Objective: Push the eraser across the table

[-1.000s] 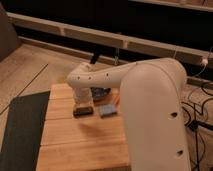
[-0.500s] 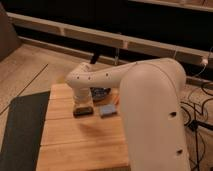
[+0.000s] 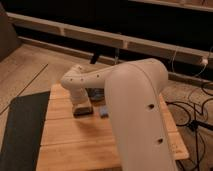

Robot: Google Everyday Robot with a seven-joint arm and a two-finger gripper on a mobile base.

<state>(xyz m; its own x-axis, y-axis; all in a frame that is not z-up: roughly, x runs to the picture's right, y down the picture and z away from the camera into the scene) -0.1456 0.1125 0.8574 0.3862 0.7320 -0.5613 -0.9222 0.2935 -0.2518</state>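
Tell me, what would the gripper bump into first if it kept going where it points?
The gripper points down at the table, so it would probably meet the eraser right below it first. I can't tell if they already touch.

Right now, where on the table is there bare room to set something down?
Bare: the near-left of the table, bordered by the floor mat, the arm and the eraser. Crowded: the far middle, where the gripper stands at the eraser, beside the blue-grey pad.
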